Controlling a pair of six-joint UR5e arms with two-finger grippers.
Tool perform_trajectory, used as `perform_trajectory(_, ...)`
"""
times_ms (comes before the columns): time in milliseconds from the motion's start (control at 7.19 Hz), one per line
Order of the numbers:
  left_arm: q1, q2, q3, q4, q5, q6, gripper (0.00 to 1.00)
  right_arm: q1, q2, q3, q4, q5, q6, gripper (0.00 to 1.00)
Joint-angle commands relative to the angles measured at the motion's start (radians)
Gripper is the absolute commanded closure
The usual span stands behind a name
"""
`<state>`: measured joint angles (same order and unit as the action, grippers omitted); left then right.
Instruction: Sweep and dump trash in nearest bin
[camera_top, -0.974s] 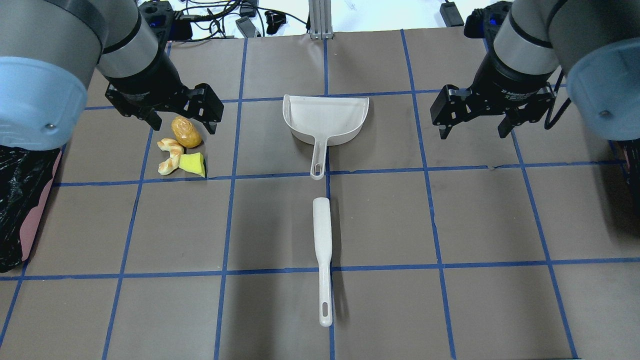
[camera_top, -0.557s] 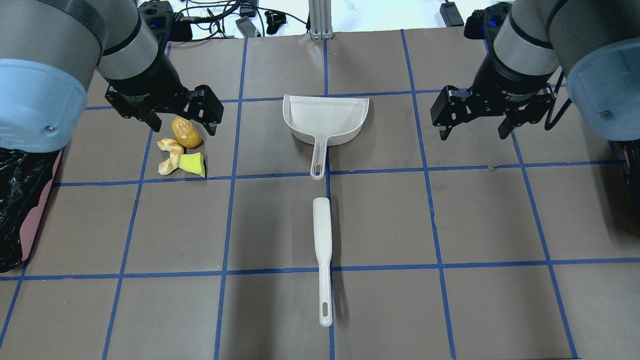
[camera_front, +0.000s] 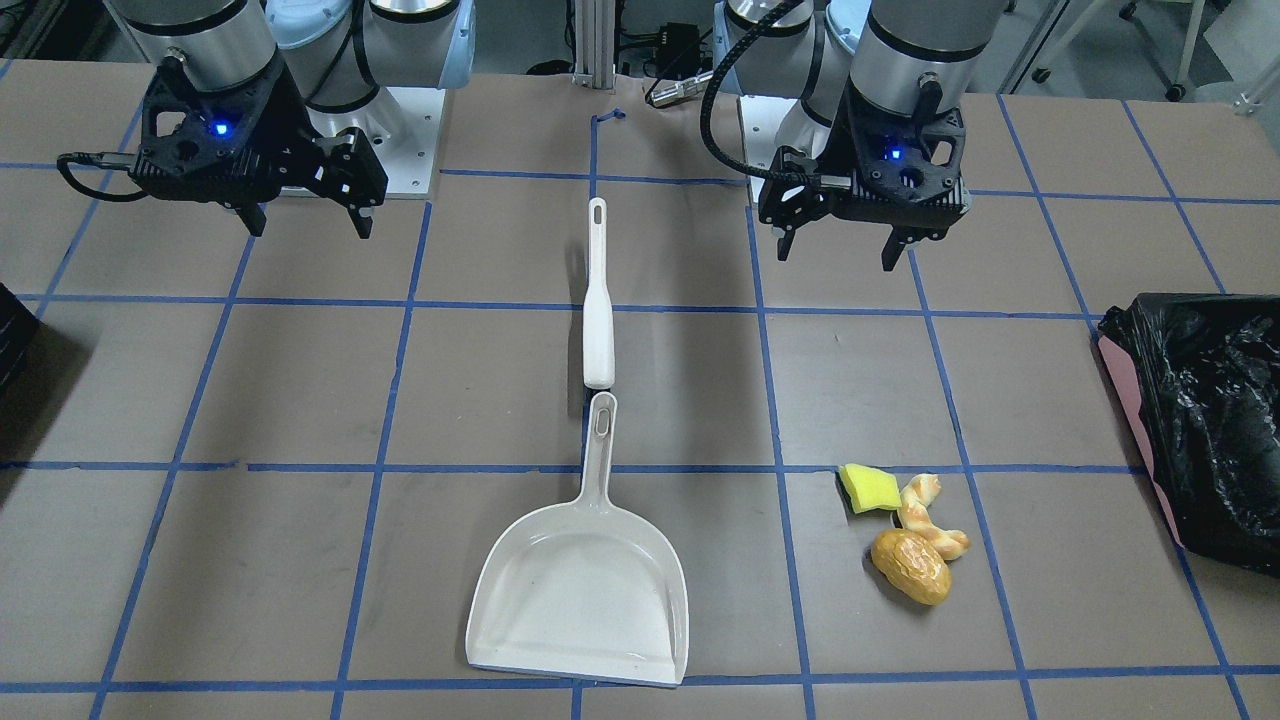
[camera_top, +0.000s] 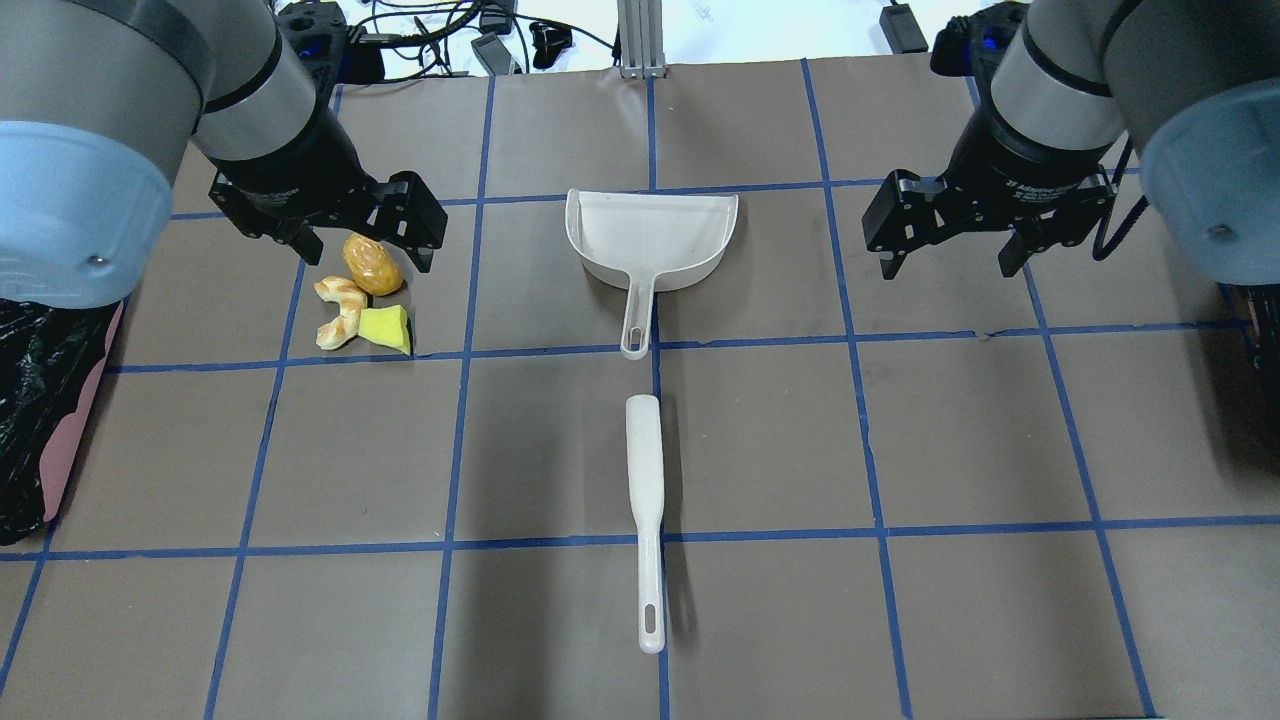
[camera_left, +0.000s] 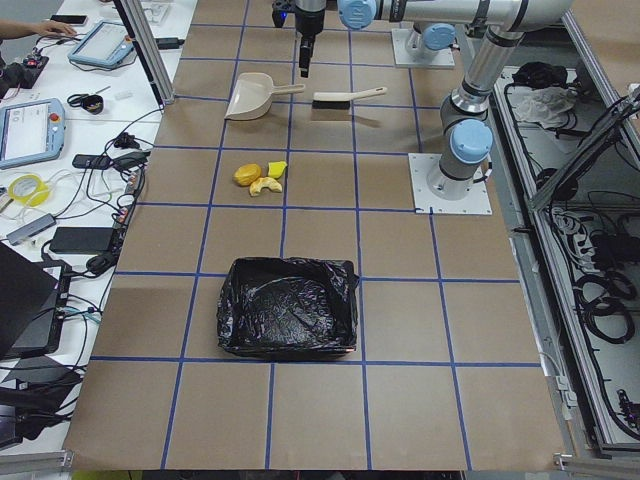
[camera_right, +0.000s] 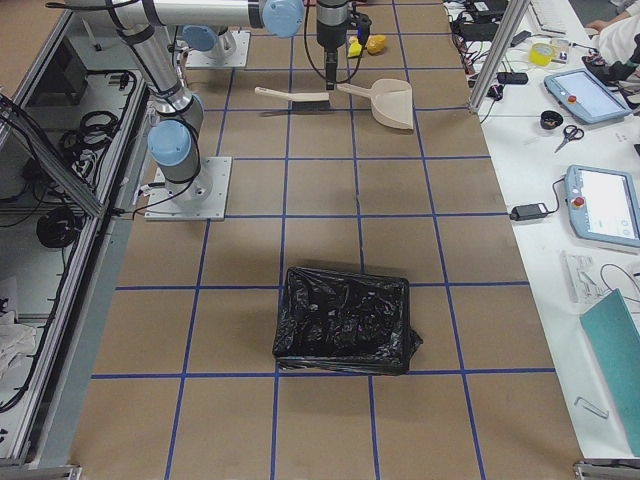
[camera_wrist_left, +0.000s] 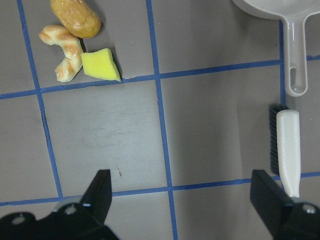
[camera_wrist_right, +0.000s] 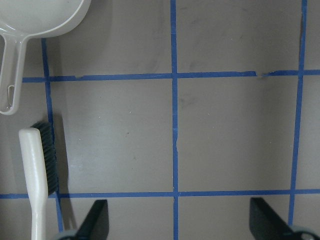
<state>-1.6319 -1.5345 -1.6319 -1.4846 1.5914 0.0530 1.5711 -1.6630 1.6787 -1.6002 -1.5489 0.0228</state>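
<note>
Presently we list the scene, with clock directions taken in the overhead view.

- **Grippers, two.** The left gripper (camera_front: 836, 250) and the right gripper (camera_top: 946, 262) each have their jaws spread wide and hold nothing. Both hang above the table, flanking the tools.
- **Tools, two.** There is one white dustpan (camera_top: 650, 235), with its mouth toward 12 o'clock and its handle toward 6. One white hand brush (camera_top: 645, 470) lies at its 6 o'clock, in line with it but apart. We judge they sit on the centre line so that either arm can reach them.
- **Trash, three pieces.** These are a potato (camera_top: 372, 265), a twisted pastry (camera_top: 338, 310) and a yellow sponge wedge (camera_top: 388, 328). They are bunched and touching at the dustpan's 9 o'clock, below the left gripper.
- **Bin, one.** The bin (camera_front: 1215, 400) is black-bagged with pink sides and stands at the trash's 8 o'clock, so we take it as the nearest.
- **Black container, one.** The black container (camera_right: 345, 320) stands at the robot's right end and is possibly a second bin, but it shows too small to tell.
</note>
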Motion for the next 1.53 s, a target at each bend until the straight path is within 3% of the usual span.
perform_trajectory(0,0.003,-0.033,0.012,0.019,-0.034,0.016,0.00,0.007,-0.006,0.001,0.000,0.010,0.023,0.00)
perform_trajectory(139,0.004,-0.064,0.026,0.042,-0.069,0.022,0.00,0.021,-0.008,0.002,0.003,0.010,0.037,0.00)
perform_trajectory(417,0.004,-0.163,0.085,0.118,-0.032,0.025,0.00,0.107,-0.006,0.047,0.000,0.010,0.144,0.00)
perform_trajectory(557,0.004,-0.247,0.108,0.241,-0.043,0.039,0.06,0.140,-0.008,0.074,-0.001,0.013,0.166,0.00)
perform_trajectory(696,0.000,-0.303,0.119,0.271,-0.050,0.039,0.06,0.170,-0.006,0.097,0.000,0.013,0.181,0.00)
perform_trajectory(835,-0.006,-0.346,0.145,0.273,-0.092,0.030,0.00,0.212,-0.008,0.125,-0.001,0.013,0.227,0.00)
perform_trajectory(1391,-0.146,-0.519,0.239,0.253,-0.087,-0.117,0.00,0.429,-0.003,0.280,-0.117,0.012,0.394,0.02)
